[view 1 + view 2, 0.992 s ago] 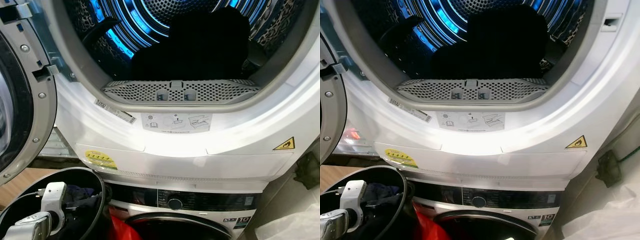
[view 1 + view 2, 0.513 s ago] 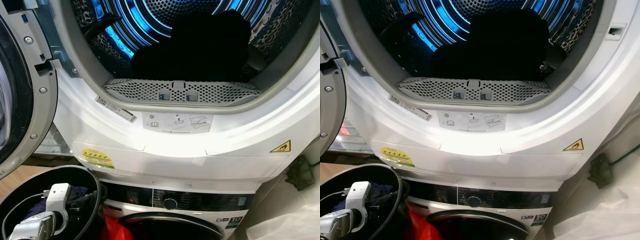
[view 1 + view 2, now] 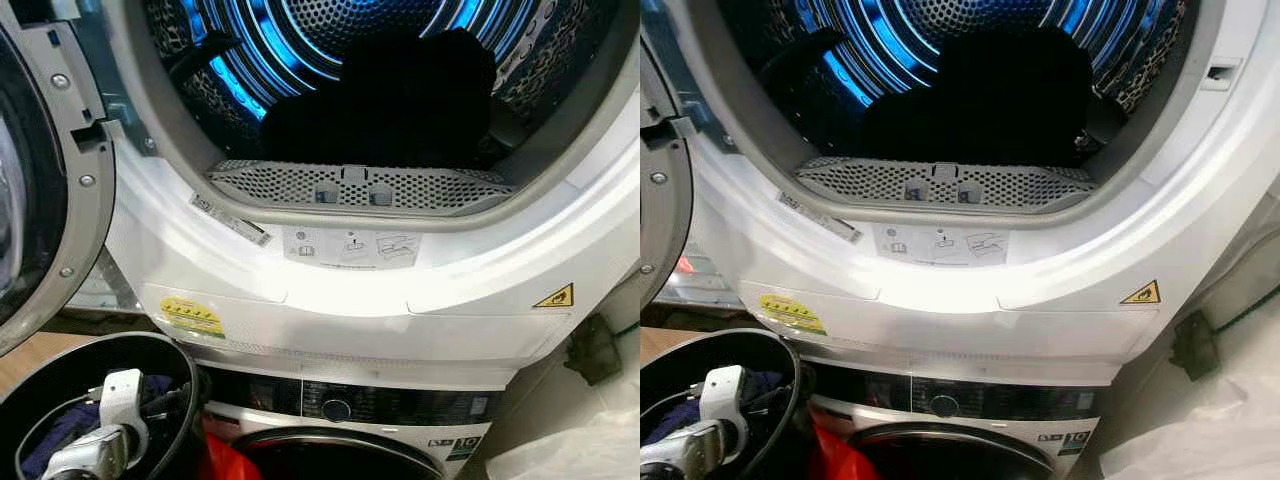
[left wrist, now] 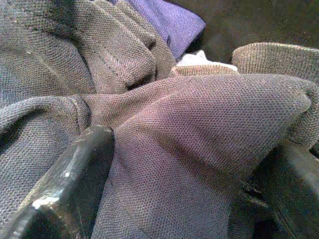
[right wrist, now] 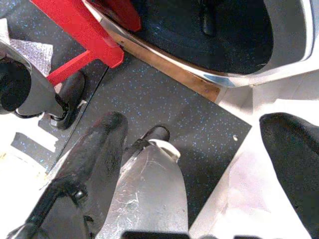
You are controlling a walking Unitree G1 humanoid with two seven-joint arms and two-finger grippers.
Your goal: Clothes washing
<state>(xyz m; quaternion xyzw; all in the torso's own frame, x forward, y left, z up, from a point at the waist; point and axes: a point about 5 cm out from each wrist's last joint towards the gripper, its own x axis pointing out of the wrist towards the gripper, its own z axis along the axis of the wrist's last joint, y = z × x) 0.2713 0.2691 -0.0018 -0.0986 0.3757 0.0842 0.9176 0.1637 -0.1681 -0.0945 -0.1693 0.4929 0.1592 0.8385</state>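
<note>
The dryer (image 3: 330,300) is sitting stacked on top of the washing machine (image 3: 400,410), and its round door (image 3: 50,190) is hanging open beside the drum on the robot's left. Inside the blue-lit drum (image 3: 300,40), a heap of dark clothes (image 3: 400,95) is lying just behind the perforated lint filter (image 3: 360,185), which is running along the lower lip of the dryer's opening. Below the dryer, on the robot's left, a round black laundry basket (image 3: 185,365) is standing against the washing machine's front, and the left arm is reaching down into it. The left gripper (image 4: 189,184) is working in the basket's laundry, its two black fingers (image 4: 75,184) spread wide open on either side of a fold of grey knit garment (image 4: 199,129); a purple cloth (image 4: 174,20) is lying just behind that garment. Something red (image 3: 225,460) is showing between the basket and the washing machine's door. The right gripper (image 5: 199,164) is hanging low beside the machines over dark speckled flooring (image 5: 164,99), its fingers spread wide apart, gripping nothing
</note>
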